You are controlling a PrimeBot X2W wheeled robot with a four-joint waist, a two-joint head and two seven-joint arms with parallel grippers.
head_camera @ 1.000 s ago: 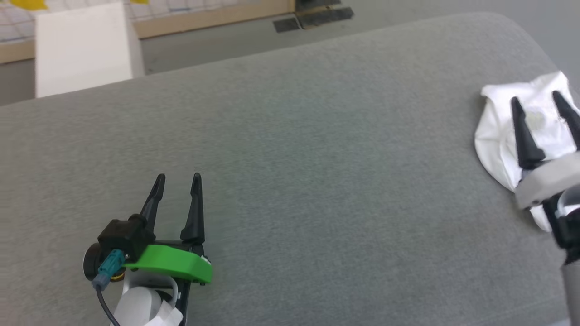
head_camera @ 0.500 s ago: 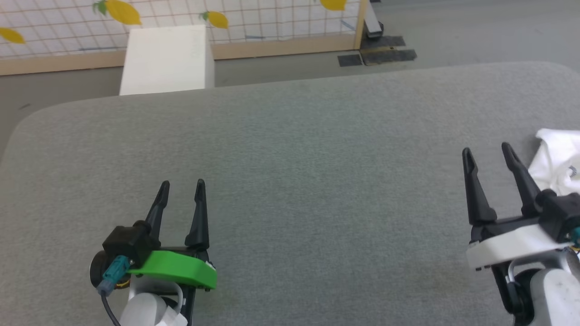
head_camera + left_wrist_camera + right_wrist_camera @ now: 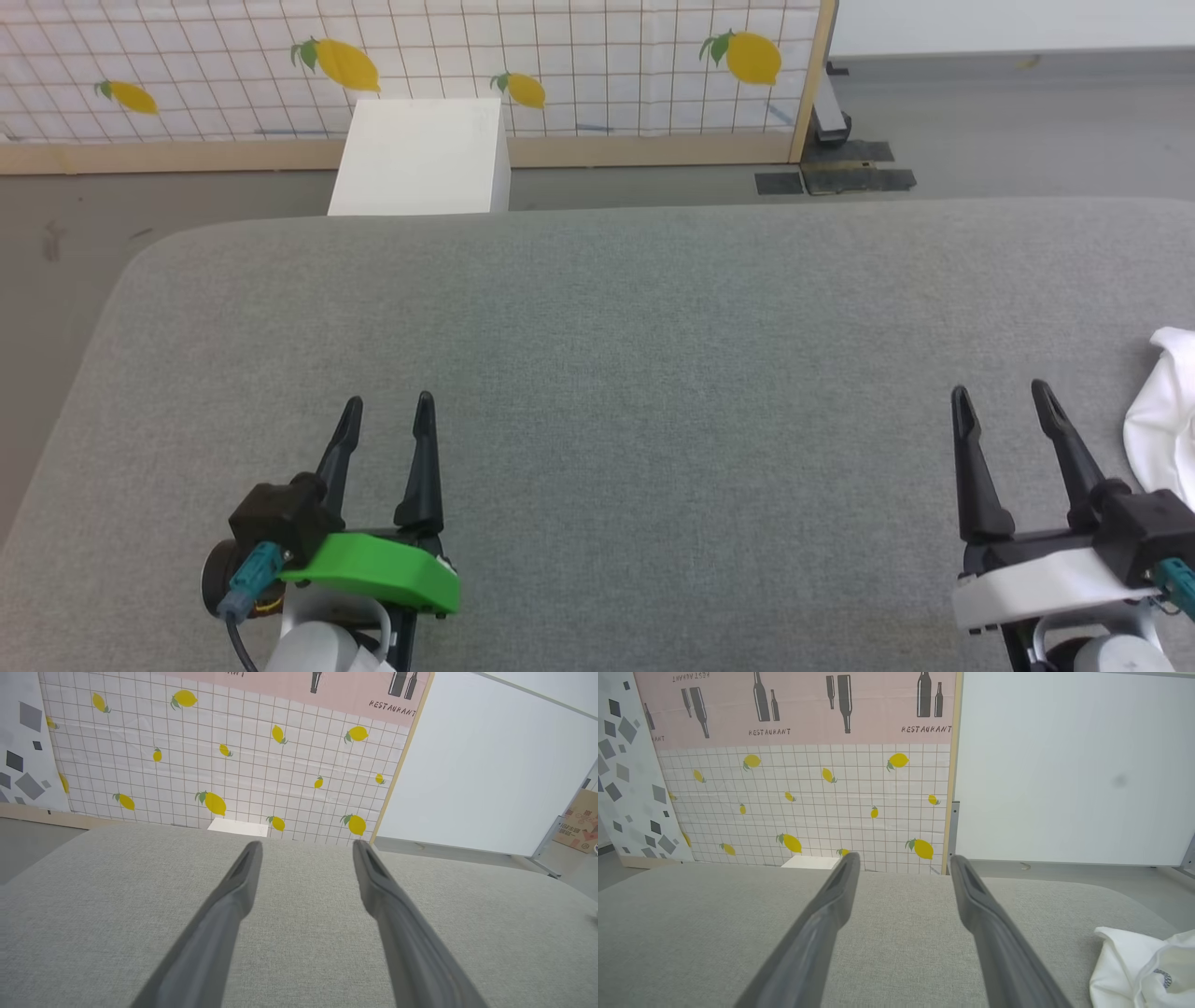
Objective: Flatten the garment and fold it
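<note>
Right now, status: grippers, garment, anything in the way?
Left gripper and right gripper open, empty, over grey upholstered surface. Crumpled white thin-fabric garment bunched beside right gripper, untouched. No obstacle between them.

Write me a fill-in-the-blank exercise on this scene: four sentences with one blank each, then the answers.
1. On the grey surface, the garment lies bunched at the ____ edge.
2. The left gripper and the right gripper both have their fingers ____.
3. The box beyond the surface's far edge is ____ in colour.
4. The wall panel behind the box is printed with yellow ____.

Missing words: right; open; white; lemons
</note>
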